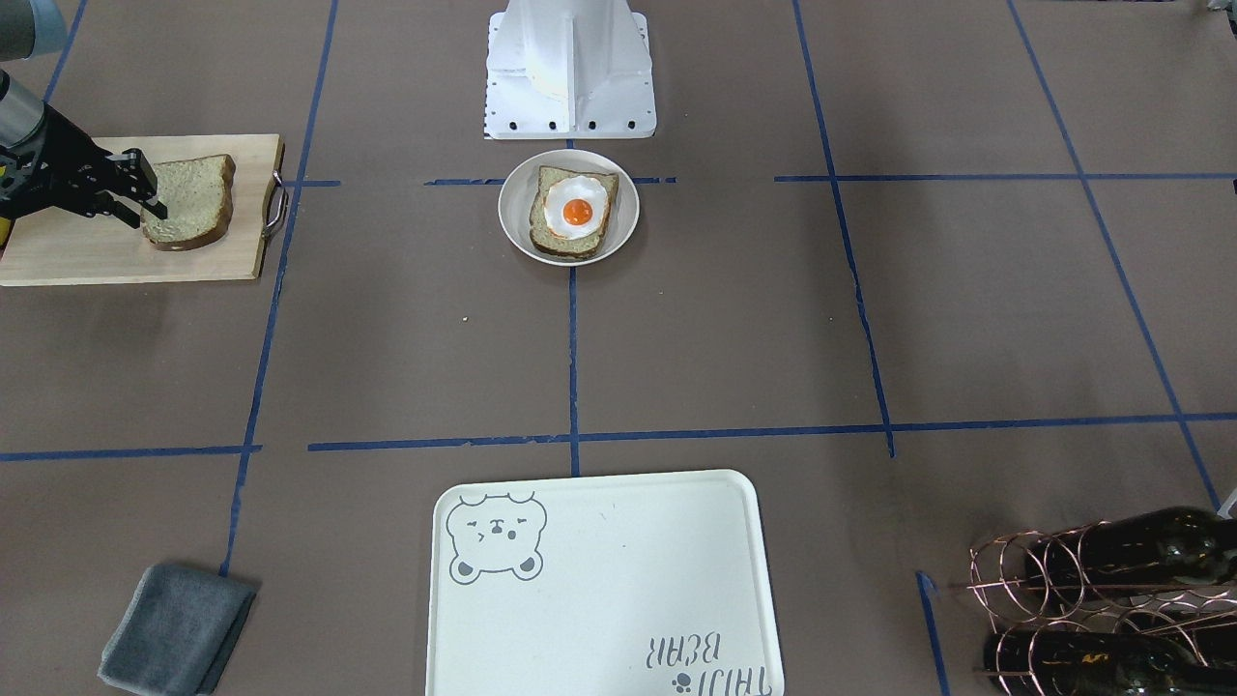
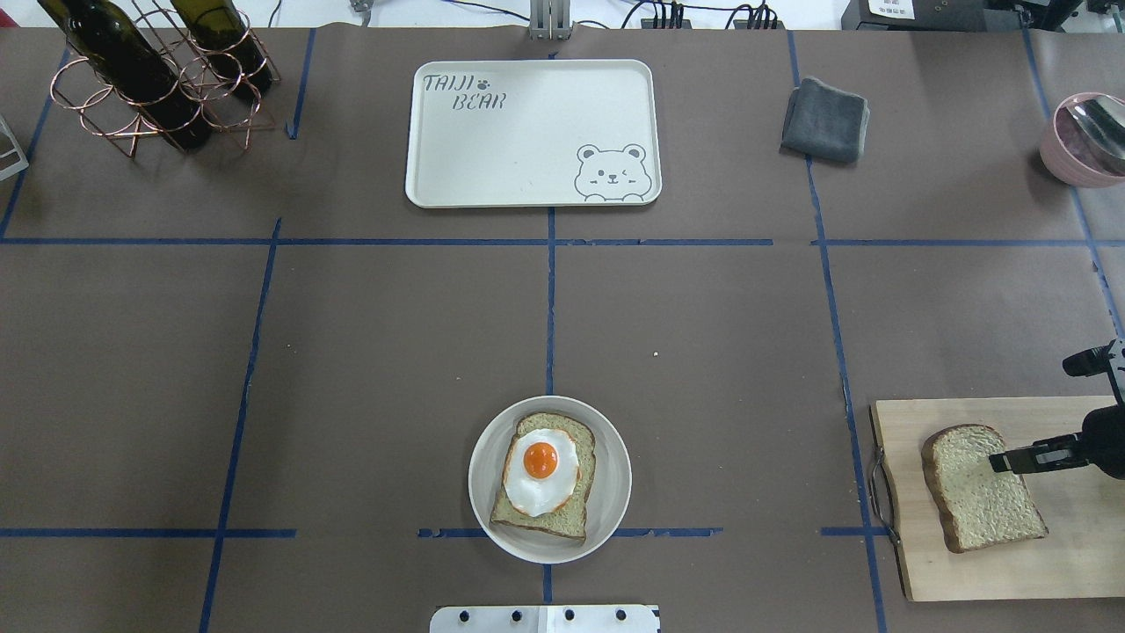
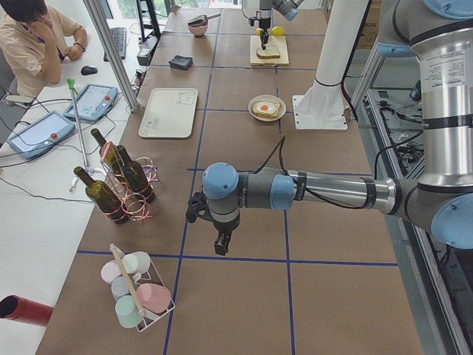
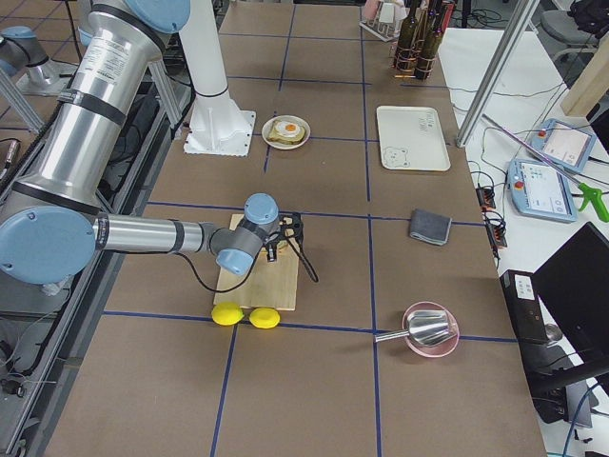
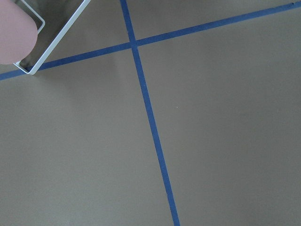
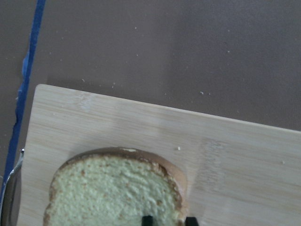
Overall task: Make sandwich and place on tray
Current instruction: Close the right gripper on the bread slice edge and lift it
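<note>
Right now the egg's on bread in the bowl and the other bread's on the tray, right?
No. The other bread slice lies on the wooden cutting board, not the tray; the overhead view shows it. The egg part is right.

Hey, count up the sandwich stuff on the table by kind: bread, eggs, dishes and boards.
Bread slices: 2
Fried egg: 1
White bowl: 1
White tray: 1
Wooden cutting board: 1
Total: 6

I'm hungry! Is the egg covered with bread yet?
No, the white fried egg with its orange yolk lies bare on the brown-crusted bread slice in the small white round bowl.
</note>
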`<control>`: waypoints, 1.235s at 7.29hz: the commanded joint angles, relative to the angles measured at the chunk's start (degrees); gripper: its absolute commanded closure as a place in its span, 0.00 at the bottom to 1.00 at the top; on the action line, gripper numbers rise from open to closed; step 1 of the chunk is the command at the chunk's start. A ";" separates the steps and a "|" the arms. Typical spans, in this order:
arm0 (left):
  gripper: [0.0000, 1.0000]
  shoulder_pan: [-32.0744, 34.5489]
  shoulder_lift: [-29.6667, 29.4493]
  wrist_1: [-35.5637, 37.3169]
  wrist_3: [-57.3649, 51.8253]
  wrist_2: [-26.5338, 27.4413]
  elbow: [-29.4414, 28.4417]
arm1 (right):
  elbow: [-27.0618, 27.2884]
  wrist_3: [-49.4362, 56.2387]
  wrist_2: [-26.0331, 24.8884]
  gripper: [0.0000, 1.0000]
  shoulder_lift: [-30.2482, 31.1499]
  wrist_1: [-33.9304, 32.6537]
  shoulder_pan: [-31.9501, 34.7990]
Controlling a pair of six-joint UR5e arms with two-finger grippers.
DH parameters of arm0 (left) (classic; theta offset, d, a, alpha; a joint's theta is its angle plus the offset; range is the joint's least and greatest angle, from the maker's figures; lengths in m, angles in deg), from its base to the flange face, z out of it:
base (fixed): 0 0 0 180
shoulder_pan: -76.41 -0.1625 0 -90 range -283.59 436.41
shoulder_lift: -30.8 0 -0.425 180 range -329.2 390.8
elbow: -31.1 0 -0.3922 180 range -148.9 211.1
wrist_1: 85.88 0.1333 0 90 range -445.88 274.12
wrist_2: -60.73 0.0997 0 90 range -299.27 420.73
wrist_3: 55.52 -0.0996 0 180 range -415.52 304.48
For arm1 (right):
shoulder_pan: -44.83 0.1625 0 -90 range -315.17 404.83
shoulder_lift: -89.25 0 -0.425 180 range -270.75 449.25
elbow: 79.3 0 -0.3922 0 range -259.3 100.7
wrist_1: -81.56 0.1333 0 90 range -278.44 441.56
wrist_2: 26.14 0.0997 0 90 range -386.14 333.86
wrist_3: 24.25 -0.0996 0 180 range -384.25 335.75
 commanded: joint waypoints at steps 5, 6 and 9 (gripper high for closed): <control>0.00 0.00 -0.05 -0.09 0.00 -0.01 0.00 | 0.52 0.32 5.67 1.00 0.09 4.81 1.09; 0.00 0.00 -0.05 -0.09 0.00 -0.01 0.00 | 0.96 0.05 7.10 1.00 -0.52 6.48 2.31; 0.00 0.00 0.04 0.00 0.00 -0.01 0.00 | 4.57 -14.12 7.21 1.00 -9.62 6.59 2.06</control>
